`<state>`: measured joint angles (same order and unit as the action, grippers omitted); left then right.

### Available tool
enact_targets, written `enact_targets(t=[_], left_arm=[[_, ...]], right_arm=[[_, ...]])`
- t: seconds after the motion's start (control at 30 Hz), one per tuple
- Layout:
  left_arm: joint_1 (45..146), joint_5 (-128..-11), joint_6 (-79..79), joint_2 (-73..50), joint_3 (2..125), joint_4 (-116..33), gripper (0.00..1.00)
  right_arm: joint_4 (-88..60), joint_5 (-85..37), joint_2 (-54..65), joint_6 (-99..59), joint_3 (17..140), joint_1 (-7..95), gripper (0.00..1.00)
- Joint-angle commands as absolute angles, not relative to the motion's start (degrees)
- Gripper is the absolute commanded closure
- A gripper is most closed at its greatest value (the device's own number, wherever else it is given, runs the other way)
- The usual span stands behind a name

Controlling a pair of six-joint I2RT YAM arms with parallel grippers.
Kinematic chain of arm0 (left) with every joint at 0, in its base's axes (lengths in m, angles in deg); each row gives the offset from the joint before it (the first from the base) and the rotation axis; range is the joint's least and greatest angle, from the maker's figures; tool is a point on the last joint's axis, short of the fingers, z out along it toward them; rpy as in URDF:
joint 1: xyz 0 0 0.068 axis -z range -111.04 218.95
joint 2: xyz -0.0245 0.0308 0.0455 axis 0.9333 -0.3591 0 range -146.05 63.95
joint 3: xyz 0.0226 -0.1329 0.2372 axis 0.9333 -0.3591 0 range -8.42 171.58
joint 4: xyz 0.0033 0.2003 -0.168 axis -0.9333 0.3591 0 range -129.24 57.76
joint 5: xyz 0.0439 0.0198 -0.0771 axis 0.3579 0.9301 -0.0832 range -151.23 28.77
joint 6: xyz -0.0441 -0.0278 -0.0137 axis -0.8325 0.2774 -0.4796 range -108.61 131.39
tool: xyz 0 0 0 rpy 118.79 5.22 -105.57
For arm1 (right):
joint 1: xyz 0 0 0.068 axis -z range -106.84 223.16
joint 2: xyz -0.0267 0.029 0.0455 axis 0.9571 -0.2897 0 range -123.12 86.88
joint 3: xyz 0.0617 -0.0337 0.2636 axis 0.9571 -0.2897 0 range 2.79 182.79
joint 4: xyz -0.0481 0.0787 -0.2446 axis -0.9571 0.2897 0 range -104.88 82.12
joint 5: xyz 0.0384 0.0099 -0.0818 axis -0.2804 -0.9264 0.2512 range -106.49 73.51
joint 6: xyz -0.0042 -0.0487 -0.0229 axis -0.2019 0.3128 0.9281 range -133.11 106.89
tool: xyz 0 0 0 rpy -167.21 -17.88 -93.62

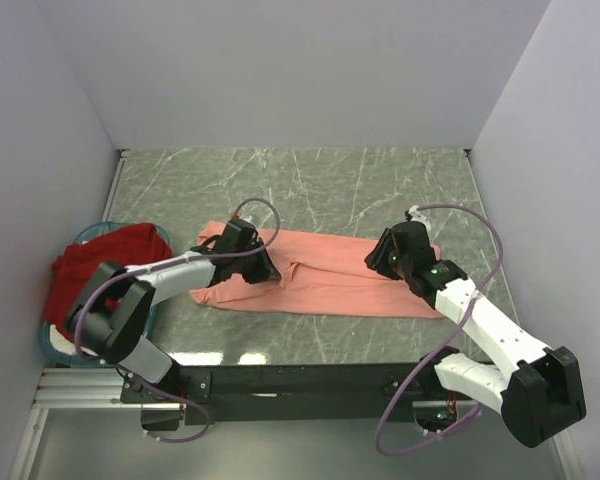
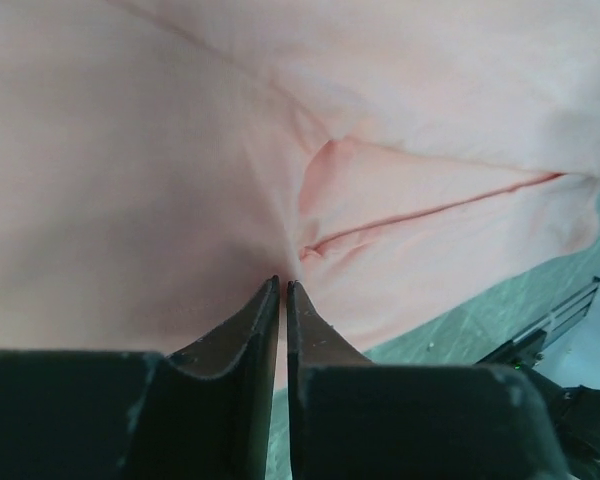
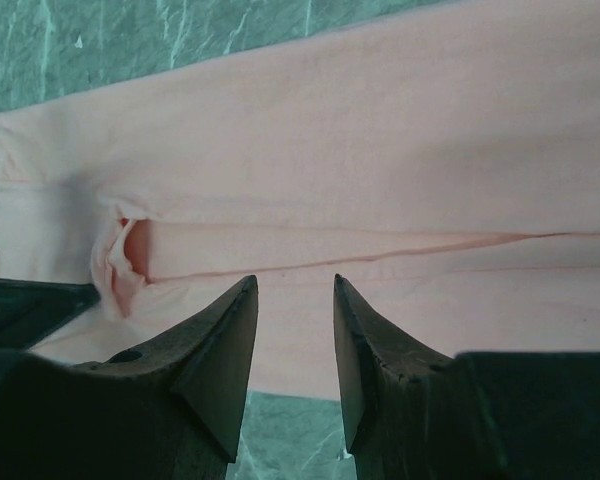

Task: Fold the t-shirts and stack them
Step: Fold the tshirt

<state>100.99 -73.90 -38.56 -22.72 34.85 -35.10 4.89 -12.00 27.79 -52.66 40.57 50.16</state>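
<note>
The salmon-pink t-shirt (image 1: 330,282) lies on the table as a long band folded lengthwise. My left gripper (image 1: 270,270) sits on its left part, and in the left wrist view (image 2: 283,282) the jaws are closed together on a pinch of the pink cloth (image 2: 130,150), which puckers toward the tips. My right gripper (image 1: 380,262) hovers over the shirt's right part. In the right wrist view (image 3: 295,282) it is open and empty above the cloth (image 3: 380,150), near a fold seam. The dark red t-shirt (image 1: 105,258) lies bunched in the basket at the left.
The teal round basket (image 1: 52,346) stands at the table's left edge, by the left arm's base. The green marble table (image 1: 310,185) is enclosed by pale walls at the back and both sides. A black rail runs along the near edge.
</note>
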Motion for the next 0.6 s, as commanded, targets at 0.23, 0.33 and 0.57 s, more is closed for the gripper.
enact_targets(t=[0.23,0.33,0.57], left_arm=[[105.5,-75.2,-42.2,-29.6,33.1,-42.0,0.87],[105.5,-73.7,-40.9,-25.6,34.5,-39.4,0.81],[105.3,-65.2,-45.8,-13.5,33.7,-28.9,0.69]], right_arm=[[3.6,-10.7,26.2,-51.3,40.9,49.8,0.57],[4.3,-10.3,25.9,-50.5,41.5,49.7,0.57],[8.5,-7.0,20.9,-47.5,46.7,49.7,0.56]])
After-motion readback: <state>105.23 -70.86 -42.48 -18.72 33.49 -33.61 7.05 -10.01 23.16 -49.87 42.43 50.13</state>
